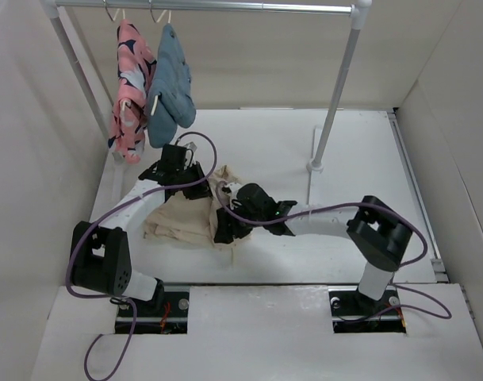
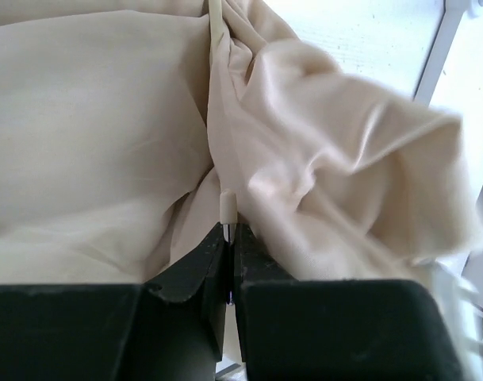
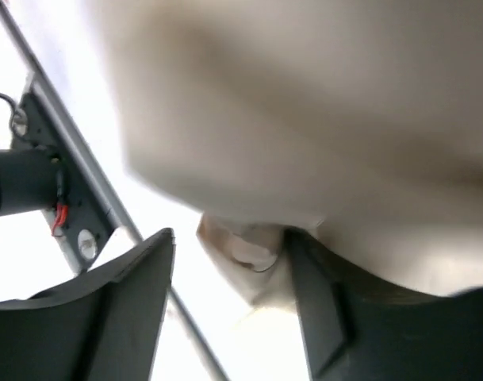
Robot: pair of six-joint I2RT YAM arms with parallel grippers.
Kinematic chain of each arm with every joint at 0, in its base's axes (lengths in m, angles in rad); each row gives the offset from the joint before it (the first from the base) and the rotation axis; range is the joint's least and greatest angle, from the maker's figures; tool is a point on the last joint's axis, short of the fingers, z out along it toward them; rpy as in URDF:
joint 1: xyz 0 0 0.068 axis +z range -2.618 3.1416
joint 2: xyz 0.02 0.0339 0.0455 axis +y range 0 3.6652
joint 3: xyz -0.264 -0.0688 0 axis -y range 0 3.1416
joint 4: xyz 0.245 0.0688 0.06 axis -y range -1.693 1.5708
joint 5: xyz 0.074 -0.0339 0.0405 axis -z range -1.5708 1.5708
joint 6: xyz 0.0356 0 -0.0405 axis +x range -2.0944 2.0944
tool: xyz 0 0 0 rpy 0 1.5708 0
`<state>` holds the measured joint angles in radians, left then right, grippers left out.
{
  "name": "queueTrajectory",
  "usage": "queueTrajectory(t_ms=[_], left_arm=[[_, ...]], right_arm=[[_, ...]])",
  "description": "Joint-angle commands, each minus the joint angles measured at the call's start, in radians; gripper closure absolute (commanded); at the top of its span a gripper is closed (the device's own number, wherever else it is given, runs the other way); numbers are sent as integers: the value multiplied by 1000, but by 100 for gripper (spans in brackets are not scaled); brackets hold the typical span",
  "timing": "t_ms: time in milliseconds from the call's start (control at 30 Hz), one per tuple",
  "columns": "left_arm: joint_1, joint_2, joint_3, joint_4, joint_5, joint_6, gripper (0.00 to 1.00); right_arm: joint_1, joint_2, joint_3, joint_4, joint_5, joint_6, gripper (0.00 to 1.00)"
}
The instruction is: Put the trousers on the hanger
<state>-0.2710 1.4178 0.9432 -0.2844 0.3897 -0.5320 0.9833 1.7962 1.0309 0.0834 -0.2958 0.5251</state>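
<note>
The beige trousers (image 1: pixel 182 218) lie crumpled on the white table (image 1: pixel 344 143) between the two arms. In the left wrist view they fill the frame as wrinkled cloth (image 2: pixel 98 135) draped around the pale cream hanger (image 2: pixel 227 206). My left gripper (image 2: pixel 229 238) is shut on the hanger's thin metal stem just below its cream tip; in the top view it sits at the trousers' far edge (image 1: pixel 187 173). My right gripper (image 3: pixel 229 309) is open, with a fold of trouser cloth (image 3: pixel 257 254) hanging between its fingers against the right one; from above it is at the trousers' right edge (image 1: pixel 229 226).
A grey rail (image 1: pixel 209 6) crosses the back, carrying a pink patterned garment (image 1: pixel 130 87) and a blue denim garment (image 1: pixel 168 87) on hangers. The rail's right post (image 1: pixel 336 95) stands on a base (image 1: pixel 316 167) right of centre. White walls enclose the table.
</note>
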Motion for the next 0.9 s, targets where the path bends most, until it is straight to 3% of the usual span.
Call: queueTrajectory(t_ms=[0, 67, 167, 267, 433, 533, 567, 600, 667, 767, 867], left_arm=[[12, -8, 52, 21, 1, 10, 100], [12, -8, 52, 21, -8, 10, 100], [12, 1, 43, 21, -8, 20, 100], [12, 1, 43, 11, -8, 30, 100], [12, 10, 43, 11, -8, 30, 100], [12, 10, 43, 11, -8, 30, 100], [12, 10, 43, 11, -8, 30, 100], [12, 10, 43, 11, -8, 30, 100], [12, 10, 55, 11, -17, 30, 100], [12, 10, 78, 1, -17, 41, 100], [12, 36, 106, 1, 0, 41, 100]], right_arm=[[8, -171, -8, -39, 9, -43, 31], [8, -304, -8, -68, 81, -65, 21], [-14, -386, 14, -79, 199, -95, 18], [-75, -353, 105, -79, 199, -128, 31], [-156, -109, 282, -60, 250, -94, 62], [-183, 26, 363, -4, 238, -73, 53], [-192, 57, 382, -4, 206, -73, 53], [-192, 78, 391, -4, 193, -73, 59], [-192, 92, 342, 15, 172, -18, 80], [-192, 11, 134, 174, 112, 60, 96], [-192, 12, 9, 352, 12, 113, 100]])
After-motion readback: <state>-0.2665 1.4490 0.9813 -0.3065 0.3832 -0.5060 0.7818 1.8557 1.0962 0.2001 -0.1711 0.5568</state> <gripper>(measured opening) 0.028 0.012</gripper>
